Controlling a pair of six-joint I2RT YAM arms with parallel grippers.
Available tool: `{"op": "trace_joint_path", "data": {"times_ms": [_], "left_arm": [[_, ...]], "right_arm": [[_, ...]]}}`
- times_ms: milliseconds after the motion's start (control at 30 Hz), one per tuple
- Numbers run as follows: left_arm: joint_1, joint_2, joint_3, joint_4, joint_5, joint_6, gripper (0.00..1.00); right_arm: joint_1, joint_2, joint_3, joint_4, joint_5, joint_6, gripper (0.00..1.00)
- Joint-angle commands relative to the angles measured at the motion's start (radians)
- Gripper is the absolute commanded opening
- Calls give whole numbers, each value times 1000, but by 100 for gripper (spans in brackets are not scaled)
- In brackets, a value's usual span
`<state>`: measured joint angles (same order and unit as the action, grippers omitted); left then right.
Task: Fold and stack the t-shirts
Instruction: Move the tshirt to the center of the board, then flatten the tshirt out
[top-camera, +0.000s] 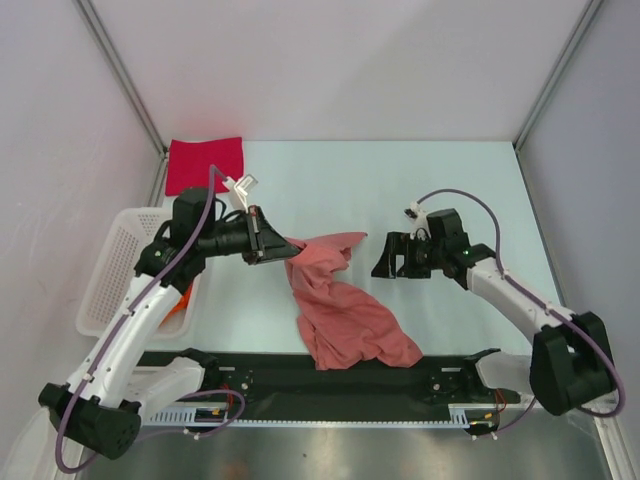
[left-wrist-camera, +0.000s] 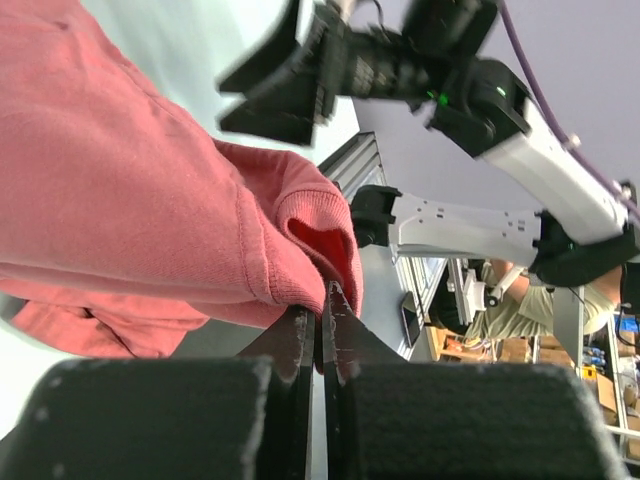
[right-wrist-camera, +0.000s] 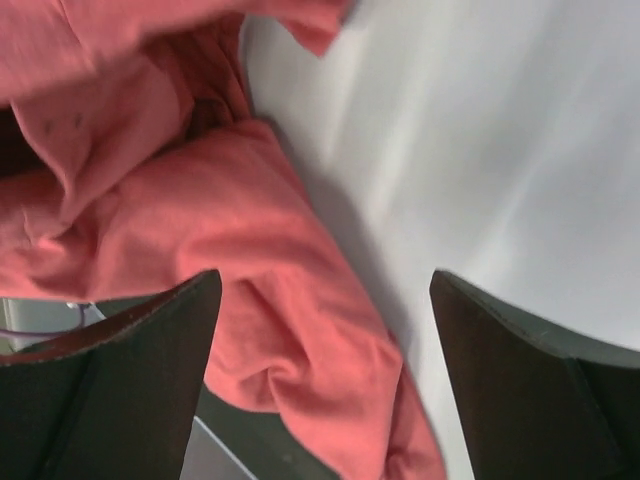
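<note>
— Pale green tabletop (top-camera: 400, 180), walled in white, is seen from above; where is the salmon-pink t-shirt (top-camera: 345, 315) found?
— It is draped from the left hand (top-camera: 268, 237), which is clamped on one edge and held high, apparently so that the cloth can be hung out for spreading. The lower part is heaped on the tabletop near the arm bases. The right hand (top-camera: 388, 255) is held spread just beside the lifted cloth, with nothing gripped. A crimson t-shirt (top-camera: 205, 165) is laid folded at the far left corner, likely as the base of the stack. An orange t-shirt (top-camera: 180, 300) is glimpsed in the white basket (top-camera: 115, 270)
— What is shown by the left wrist view?
— A hemmed edge is pinched between the closed fingers (left-wrist-camera: 285, 345), and the left of the frame above them is mostly filled with the cloth
— And by the right wrist view?
— The fingers (right-wrist-camera: 120, 360) are parted wide. Crumpled shirt is seen between them and beside one finger, bare tabletop towards the other; a second corner is probably to be taken
</note>
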<state>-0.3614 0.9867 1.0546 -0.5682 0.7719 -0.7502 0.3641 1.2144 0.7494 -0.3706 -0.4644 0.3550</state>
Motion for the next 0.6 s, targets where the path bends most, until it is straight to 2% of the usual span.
{"op": "trace_joint_path", "data": {"times_ms": [0,100,233,367,500,567], "left_arm": [[4,-42,39,4,52,12,0],[4,-49,61,-1,63,-4,0],[4,-56,77,-4,66,-27,0],[4,-59,90,-5,66,-51,0],[4,-66,94,-4,82,-66,0],[4,-66,97,-6,92,-72,0]], "right_arm": [[4,79,41,256,-66,-139,93],[12,114,-1,423,-120,-183,92],[56,165,2,496,-163,-278,92],[146,178,-30,545,-27,-401,93],[174,253,-28,666,-88,-410,86],[194,275,-30,700,-60,-384,86]]}}
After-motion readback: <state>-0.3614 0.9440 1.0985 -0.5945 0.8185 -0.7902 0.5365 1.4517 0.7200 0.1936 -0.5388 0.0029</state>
